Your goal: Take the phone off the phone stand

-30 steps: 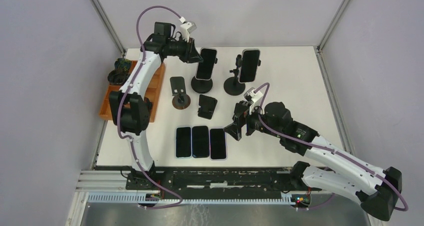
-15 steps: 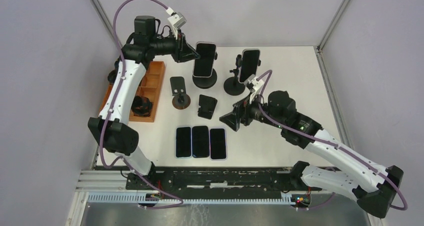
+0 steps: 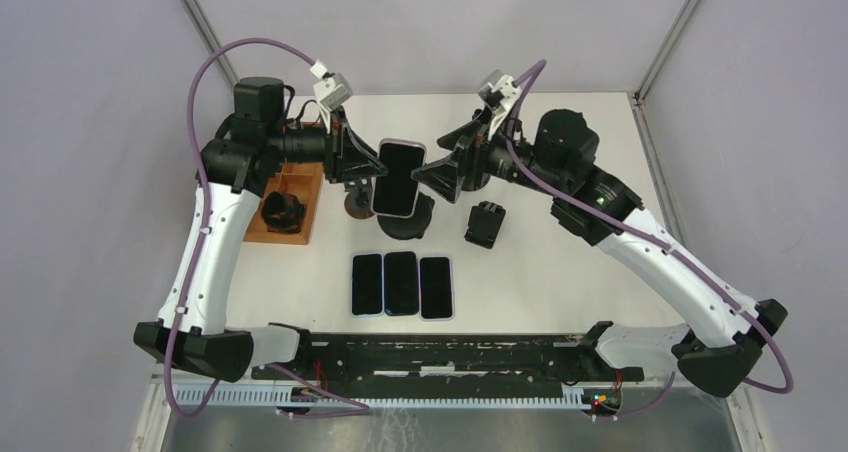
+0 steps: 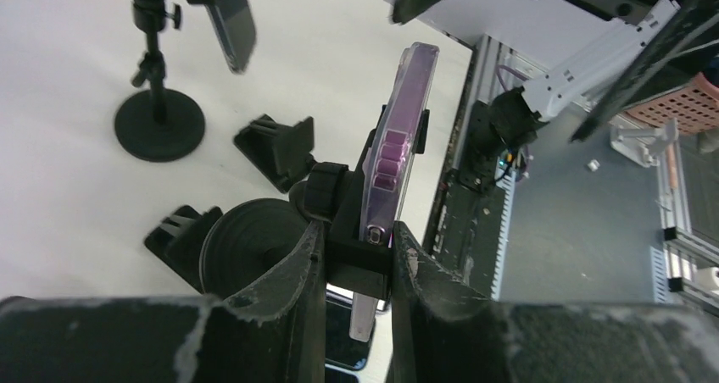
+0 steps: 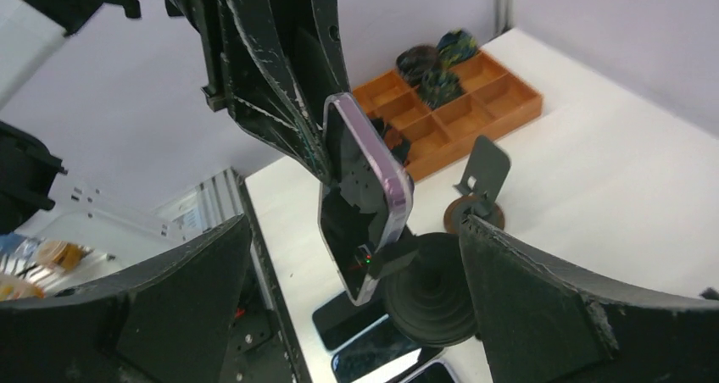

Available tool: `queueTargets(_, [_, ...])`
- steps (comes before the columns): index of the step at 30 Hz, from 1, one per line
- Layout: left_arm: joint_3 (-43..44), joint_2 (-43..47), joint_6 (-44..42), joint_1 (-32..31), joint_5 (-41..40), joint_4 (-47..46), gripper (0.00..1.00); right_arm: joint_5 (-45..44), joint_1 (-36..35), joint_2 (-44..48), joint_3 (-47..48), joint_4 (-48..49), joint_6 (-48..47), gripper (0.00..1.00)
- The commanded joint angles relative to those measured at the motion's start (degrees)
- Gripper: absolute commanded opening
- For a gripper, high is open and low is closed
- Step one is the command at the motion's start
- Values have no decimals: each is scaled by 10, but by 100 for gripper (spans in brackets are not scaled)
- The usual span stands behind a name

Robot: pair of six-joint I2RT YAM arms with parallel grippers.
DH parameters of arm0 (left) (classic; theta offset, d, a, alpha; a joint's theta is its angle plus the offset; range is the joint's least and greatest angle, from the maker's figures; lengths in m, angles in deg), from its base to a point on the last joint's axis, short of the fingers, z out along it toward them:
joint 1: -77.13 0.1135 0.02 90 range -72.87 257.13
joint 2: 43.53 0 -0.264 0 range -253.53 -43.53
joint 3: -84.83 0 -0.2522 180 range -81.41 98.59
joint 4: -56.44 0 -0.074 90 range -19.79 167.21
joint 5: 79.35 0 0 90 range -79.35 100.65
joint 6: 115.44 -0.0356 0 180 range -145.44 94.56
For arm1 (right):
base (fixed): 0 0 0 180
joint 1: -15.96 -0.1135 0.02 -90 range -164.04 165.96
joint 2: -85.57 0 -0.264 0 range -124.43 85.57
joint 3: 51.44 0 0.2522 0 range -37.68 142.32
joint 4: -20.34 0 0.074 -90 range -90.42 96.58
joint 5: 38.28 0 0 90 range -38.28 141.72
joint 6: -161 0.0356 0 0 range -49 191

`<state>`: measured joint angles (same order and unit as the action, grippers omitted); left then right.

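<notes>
A phone (image 3: 398,177) in a purple case sits upright in the black clamp of a phone stand (image 3: 406,222) with a round black base. My left gripper (image 3: 362,167) is shut on that clamp from the left. In the left wrist view its fingers (image 4: 309,256) press both sides of the clamp (image 4: 360,260), and the phone (image 4: 398,137) rises above them. My right gripper (image 3: 440,175) is open just right of the phone. In the right wrist view the phone (image 5: 365,171) stands between and beyond the wide-spread fingers (image 5: 576,307), not touching them. The stand's base (image 5: 432,290) seems to be off the table.
Three phones (image 3: 402,284) lie flat in a row near the front. A small black stand (image 3: 485,223) sits right of the held one, and a brown-based stand (image 3: 353,208) is partly hidden to its left. An orange tray (image 3: 290,212) is at the left. Another phone on a pole stand (image 4: 161,124) is behind.
My left arm has carried the stand and phone forward, away from the back of the table. My right arm swung up and back, and its open jaws now face the phone.
</notes>
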<state>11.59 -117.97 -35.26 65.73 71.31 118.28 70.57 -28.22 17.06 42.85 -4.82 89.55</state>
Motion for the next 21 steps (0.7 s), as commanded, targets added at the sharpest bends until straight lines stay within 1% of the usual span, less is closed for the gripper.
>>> queueTargets(1, [-6, 25, -52, -3, 49, 33, 2, 74, 1, -34, 5, 23, 6, 98])
queueTargets(5, [-7, 25, -87, -6, 64, 80, 2, 154, 1, -42, -51, 100, 45, 98])
queueTargets(7, [-6, 24, -104, -8, 71, 102, 2, 166, 1, -45, -65, 109, 47, 97])
queueTargets(12, [-11, 23, -140, -11, 81, 139, 2, 191, 1, -47, -100, 148, 65, 86])
queueTargets(15, [-12, 20, -162, -15, 84, 161, 2, 198, 1, -58, -104, 158, 74, 82])
queueTargets(17, [-13, 18, -180, -17, 85, 181, 2, 202, 1, -65, -104, 167, 79, 77])
queueTargets(21, [-12, 14, -203, -20, 85, 207, 2, 209, 1, -82, -97, 175, 85, 65])
